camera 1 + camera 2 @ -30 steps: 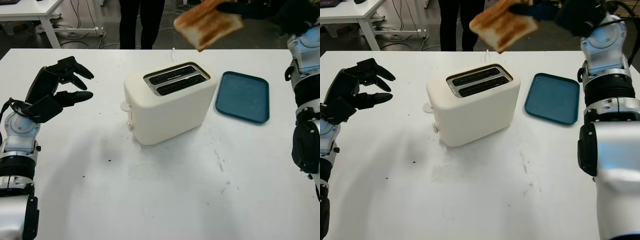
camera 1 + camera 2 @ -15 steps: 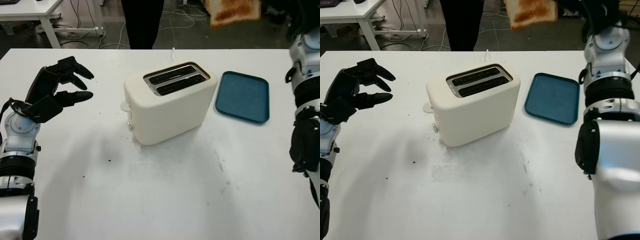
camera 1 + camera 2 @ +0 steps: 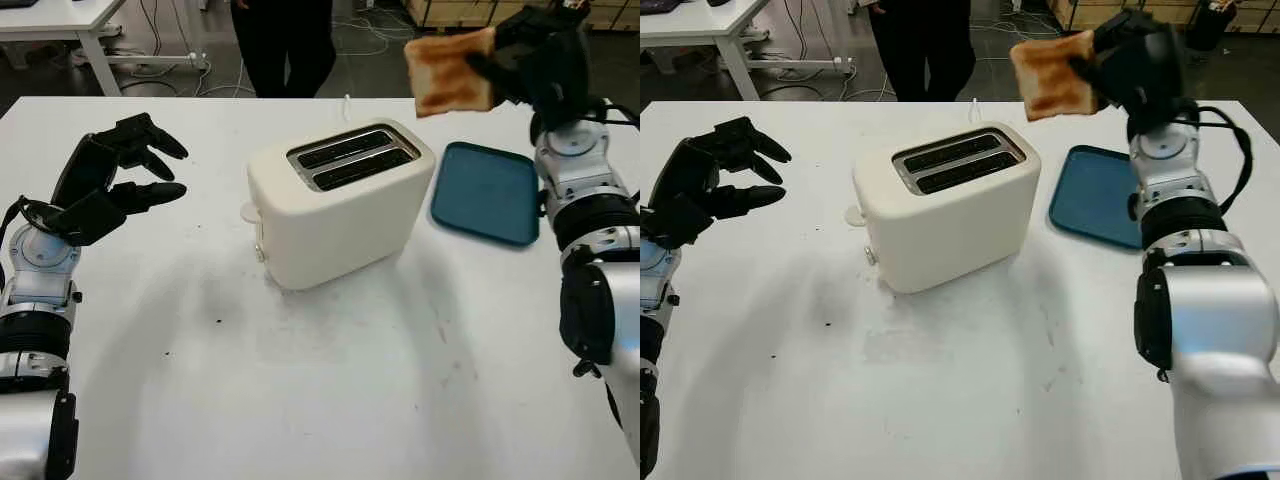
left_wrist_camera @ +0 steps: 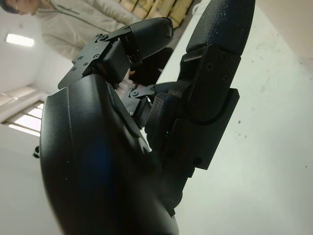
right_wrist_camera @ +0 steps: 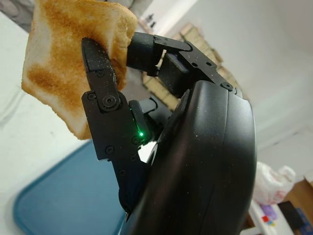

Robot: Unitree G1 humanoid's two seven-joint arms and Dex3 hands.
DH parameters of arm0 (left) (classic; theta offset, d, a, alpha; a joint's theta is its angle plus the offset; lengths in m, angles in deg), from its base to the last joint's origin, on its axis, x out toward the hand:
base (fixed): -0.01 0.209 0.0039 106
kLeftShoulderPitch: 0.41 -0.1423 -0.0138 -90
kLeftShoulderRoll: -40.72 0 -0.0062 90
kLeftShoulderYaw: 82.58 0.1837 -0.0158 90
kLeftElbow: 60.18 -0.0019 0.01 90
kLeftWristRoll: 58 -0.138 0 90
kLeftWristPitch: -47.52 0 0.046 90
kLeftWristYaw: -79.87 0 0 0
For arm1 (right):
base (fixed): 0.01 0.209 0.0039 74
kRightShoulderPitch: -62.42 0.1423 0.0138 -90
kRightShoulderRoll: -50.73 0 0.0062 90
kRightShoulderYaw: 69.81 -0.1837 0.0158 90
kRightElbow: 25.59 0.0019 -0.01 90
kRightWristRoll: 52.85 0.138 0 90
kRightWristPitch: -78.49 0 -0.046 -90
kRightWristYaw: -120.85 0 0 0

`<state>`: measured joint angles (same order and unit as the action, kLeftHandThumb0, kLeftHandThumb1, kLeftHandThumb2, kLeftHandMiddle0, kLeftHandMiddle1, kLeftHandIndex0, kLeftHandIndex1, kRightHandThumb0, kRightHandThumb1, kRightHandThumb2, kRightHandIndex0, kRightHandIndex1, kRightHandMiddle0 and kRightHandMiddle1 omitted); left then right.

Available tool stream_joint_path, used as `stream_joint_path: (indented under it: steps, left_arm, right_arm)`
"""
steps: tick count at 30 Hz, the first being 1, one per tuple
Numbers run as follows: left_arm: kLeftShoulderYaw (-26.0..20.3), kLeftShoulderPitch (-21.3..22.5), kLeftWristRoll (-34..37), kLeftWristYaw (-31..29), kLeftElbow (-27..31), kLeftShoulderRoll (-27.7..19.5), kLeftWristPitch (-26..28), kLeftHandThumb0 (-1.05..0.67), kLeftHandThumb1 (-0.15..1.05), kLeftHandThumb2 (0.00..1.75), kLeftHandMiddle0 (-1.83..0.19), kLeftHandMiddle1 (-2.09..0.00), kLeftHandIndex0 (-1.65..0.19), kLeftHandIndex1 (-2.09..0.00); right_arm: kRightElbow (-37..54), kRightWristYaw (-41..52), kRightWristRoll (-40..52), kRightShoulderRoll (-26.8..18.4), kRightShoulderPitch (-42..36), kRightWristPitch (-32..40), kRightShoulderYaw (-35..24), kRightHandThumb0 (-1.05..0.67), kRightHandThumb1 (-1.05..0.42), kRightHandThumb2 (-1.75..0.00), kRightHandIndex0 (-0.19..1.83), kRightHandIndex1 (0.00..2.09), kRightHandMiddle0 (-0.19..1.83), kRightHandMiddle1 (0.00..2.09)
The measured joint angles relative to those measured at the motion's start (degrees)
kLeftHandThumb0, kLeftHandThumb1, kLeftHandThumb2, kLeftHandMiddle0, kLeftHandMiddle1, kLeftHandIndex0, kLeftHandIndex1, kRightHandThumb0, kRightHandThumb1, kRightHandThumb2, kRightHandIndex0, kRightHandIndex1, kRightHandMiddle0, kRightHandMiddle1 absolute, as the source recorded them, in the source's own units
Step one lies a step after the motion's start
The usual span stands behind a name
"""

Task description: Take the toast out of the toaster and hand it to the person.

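The right hand (image 3: 535,60) was clenched on the toast (image 3: 450,75), holding it in the air above the far edge of the white surface (image 3: 350,380), at about 2 o'clock from the toaster (image 3: 335,205). The slice was browned unevenly, darker near its middle, pale at the crust. The left hand (image 3: 110,180) was open, raised at 9 o'clock of the toaster, holding nothing. Both toaster slots stood empty. A blue tray (image 3: 487,193) lay at 3 o'clock of the toaster, beneath the right arm. A person (image 3: 285,40) stood beyond the far edge, at 12 o'clock.
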<state>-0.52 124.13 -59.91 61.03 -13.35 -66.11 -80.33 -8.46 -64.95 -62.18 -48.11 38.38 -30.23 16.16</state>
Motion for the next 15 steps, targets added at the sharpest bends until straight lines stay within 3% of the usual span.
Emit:
stream_joint_path:
  steps: [2, 8, 11, 15]
  left_arm:
    - [0.0, 0.0, 0.0, 0.0, 0.0, 0.0, 0.1, -1.05, 0.92, 0.03, -0.62, -1.30, -0.50, -1.19]
    - [0.0, 0.0, 0.0, 0.0, 0.0, 0.0, 0.2, -1.05, 0.92, 0.03, -0.62, -1.29, -0.51, -1.19]
    - [0.0, -0.1, 0.0, 0.0, 0.0, 0.0, 0.3, -1.05, 0.92, 0.02, -0.62, -1.29, -0.51, -1.18]
    - [0.0, -0.1, 0.0, 0.0, 0.0, 0.3, 0.3, -1.05, 0.92, 0.03, -0.62, -1.28, -0.51, -1.17]
  right_arm:
    - [-0.5, -1.6, 0.0, 0.9, -0.1, 1.6, -0.3, -0.33, -0.92, -0.12, 0.92, 1.74, 0.77, 1.43]
    - [-1.2, -2.9, -0.6, 1.3, -0.4, 2.2, 0.3, -0.34, -0.92, -0.17, 0.99, 1.75, 0.77, 1.73]
    - [-1.2, -3.7, -0.2, 1.7, -0.4, 2.9, -0.4, -0.33, -0.92, -0.14, 0.95, 1.75, 0.71, 1.60]
    - [-1.5, -6.7, 0.0, 2.6, -0.4, 4.0, -1.2, -0.27, -0.92, -0.13, 0.92, 1.75, 0.73, 1.58]
